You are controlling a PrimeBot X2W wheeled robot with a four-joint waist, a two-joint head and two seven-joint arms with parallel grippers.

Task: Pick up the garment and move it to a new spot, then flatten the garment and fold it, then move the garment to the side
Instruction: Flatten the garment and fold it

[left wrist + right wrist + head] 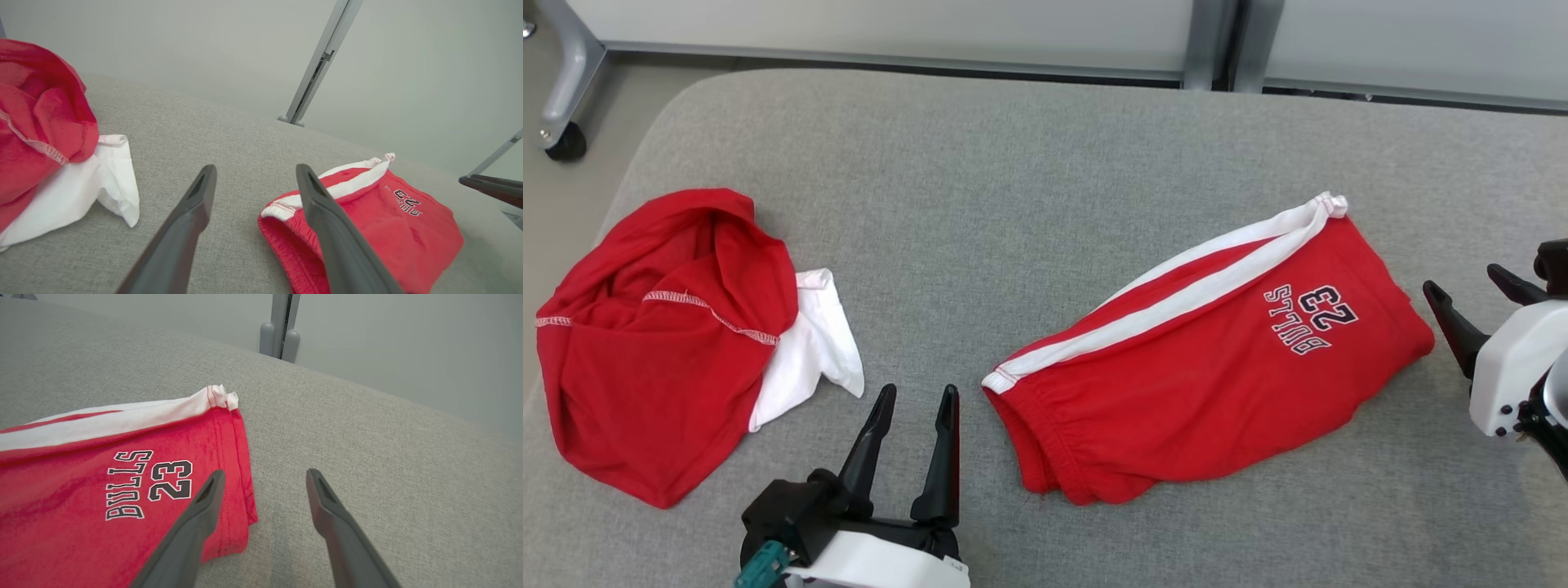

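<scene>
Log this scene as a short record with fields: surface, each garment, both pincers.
surface: grey padded surface
shorts: red shorts, white side stripe, BULLS 23 print, folded, lying flat right of centre
other garment: red and white garment, crumpled, at the left
left pincer: open, empty, near the waistband end
right pincer: open, empty, just past the leg hem

A crumpled red top (662,343) is seen at the left of the grey fabric worktop (1013,204), with a white cloth (809,351) partly covered by its edge. Beyond the worktop, a caster wheel (565,143) and a grey metal post (1213,41) are seen.
</scene>
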